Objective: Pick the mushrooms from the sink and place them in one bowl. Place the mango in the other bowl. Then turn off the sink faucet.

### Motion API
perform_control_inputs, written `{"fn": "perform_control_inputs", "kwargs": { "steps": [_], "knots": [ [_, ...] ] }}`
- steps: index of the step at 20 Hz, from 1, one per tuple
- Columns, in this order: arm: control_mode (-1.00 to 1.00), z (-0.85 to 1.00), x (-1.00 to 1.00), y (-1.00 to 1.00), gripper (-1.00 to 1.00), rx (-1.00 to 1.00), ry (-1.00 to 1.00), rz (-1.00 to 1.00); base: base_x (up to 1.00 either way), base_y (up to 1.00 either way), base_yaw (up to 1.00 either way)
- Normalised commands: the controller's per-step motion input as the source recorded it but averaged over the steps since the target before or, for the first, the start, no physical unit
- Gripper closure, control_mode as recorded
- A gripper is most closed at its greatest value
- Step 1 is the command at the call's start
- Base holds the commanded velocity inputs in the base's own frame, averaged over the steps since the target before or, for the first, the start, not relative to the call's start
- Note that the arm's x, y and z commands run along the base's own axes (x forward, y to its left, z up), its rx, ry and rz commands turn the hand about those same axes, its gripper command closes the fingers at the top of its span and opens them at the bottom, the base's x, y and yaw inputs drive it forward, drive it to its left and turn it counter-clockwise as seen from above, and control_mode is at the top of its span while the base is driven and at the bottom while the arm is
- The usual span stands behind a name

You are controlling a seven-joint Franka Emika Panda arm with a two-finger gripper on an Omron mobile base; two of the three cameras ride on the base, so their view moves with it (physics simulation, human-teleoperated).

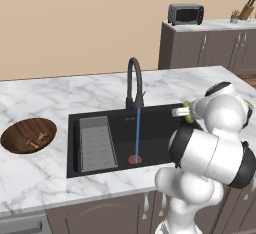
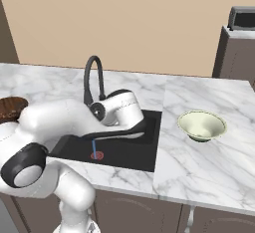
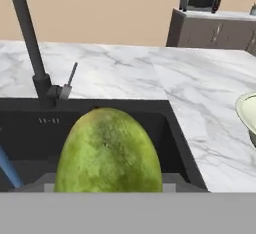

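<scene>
The marble surface [image 1: 45, 178] fills the middle of the left base view, with the sink [image 1: 160, 143] sunk at its centre and a grey ribbed tray [image 1: 95, 143] in the basin's left part. The faucet [image 1: 134, 83] rises at the sink's back edge, and a blue stream of water [image 1: 138, 133] falls to the red drain [image 1: 135, 159], so the tap looks not yet shut off.

The wooden bowl [image 1: 28, 135] sits at the left of that view with the mushrooms [image 1: 39, 139] in it. The pale bowl [image 2: 201, 125] stands right of centre in the right base view, apart from the sink's right rim and, as far as can be seen, with nothing in it.

The mango [image 3: 107, 150] fills the lower middle of the hand view, over the sink's right part, with the sink's far rim behind it. It seems carried, yet the fingers are hidden behind it and I cannot tell their state.

The mango is probably firm, smooth and rounded, so it may slip; a grip across its widest middle would suit. Open marble lies between sink and pale bowl; the sink's rim and the faucet lever [image 3: 72, 75] are the edges to clear.
</scene>
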Motion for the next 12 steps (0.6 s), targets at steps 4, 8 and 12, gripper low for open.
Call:
{"fn": "perform_control_inputs", "kwargs": {
  "steps": [4, 8, 12],
  "knots": [
    [-1.0, 1.0, -0.23, -0.38, 1.0, 0.09, 0.01, -0.02, 0.0, 0.0, 0.0],
    [-1.0, 1.0, -0.27, -0.39, 1.0, 0.09, 0.05, -0.04, 0.0, 0.0, 0.0],
    [-1.0, 1.0, -0.26, -0.55, 1.0, 0.13, 0.16, -0.09, 0.0, 0.0, 0.0]
  ]
}}
